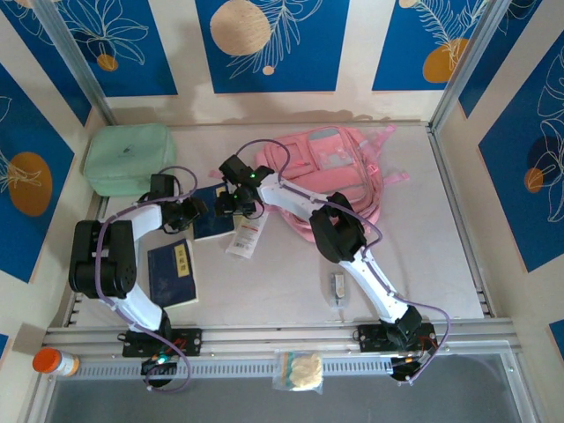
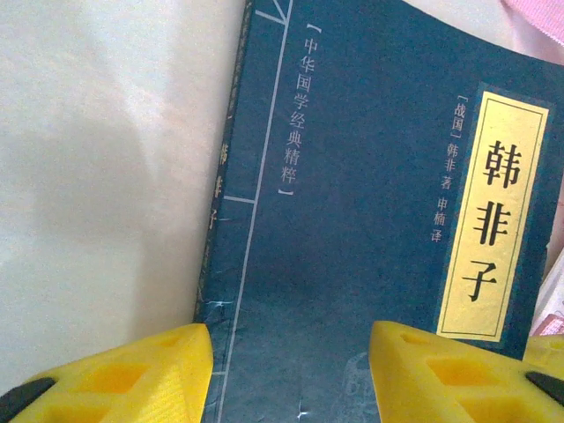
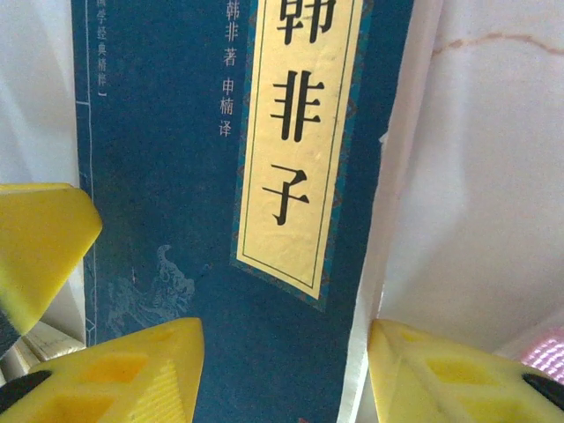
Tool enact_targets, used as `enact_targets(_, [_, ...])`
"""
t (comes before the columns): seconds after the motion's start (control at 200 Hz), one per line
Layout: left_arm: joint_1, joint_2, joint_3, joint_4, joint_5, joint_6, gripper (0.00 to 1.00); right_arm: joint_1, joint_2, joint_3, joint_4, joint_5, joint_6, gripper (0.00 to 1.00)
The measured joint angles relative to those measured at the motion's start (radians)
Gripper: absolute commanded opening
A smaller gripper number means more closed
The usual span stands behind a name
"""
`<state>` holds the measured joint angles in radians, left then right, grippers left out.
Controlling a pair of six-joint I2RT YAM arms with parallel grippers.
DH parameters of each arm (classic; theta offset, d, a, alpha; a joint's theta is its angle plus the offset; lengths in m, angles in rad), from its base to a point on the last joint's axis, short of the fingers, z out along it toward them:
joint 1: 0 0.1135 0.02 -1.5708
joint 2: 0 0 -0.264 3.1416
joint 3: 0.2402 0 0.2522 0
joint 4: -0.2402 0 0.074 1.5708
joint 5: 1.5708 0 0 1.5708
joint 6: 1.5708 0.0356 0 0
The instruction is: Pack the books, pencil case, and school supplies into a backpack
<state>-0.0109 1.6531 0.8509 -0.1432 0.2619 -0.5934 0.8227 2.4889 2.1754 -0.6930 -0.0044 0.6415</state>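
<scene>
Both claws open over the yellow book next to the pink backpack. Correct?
No. The book is dark navy with a yellow title label, as both wrist views show. The left claw and right claw are open over it, next to the backpack.

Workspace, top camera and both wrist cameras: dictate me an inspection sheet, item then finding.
Surface: pale table, no spills seen.
Job's things: pink backpack at the back; navy book left of the white pencil case; second navy book front left; small grey item front right.
Clutter: mint-green case; orange-capped bottle and clear packet on the near ledge.
Grippers: left gripper and right gripper open over the navy book.
Cables: purple cables in loose loops above the table.
Surroundings: blue patterned wall panels.
</scene>
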Motion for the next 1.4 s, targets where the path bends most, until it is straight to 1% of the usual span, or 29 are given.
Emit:
enact_targets(0.54, [0.0, 0.0, -0.019, 0.04, 0.001, 0.0, 0.5, -0.005, 0.024, 0.019, -0.036, -0.015, -0.003, 0.53])
enact_targets(0.71, [0.0, 0.0, -0.027, 0.059, 0.004, 0.0, 0.5, 0.0, 0.051, 0.082, -0.075, -0.021, -0.008, 0.52])
enact_targets(1.04, [0.0, 0.0, -0.028, 0.059, 0.003, 0.002, 0.5, 0.002, 0.053, 0.113, -0.113, -0.014, -0.023, 0.52])
enact_targets(1.17, [0.0, 0.0, -0.028, 0.059, 0.003, 0.009, 0.51, 0.003, 0.052, 0.113, -0.117, -0.014, -0.026, 0.48])
enact_targets(1.265, [0.0, 0.0, -0.028, 0.059, 0.003, 0.016, 0.5, 0.003, 0.051, 0.113, -0.124, -0.014, -0.031, 0.42])
enact_targets(1.355, [0.0, 0.0, -0.028, 0.058, 0.002, 0.021, 0.5, 0.003, 0.048, 0.114, -0.134, -0.015, -0.035, 0.39])
enact_targets(1.401, [0.0, 0.0, -0.028, 0.058, -0.001, 0.024, 0.5, 0.003, 0.045, 0.114, -0.137, -0.015, -0.032, 0.35])
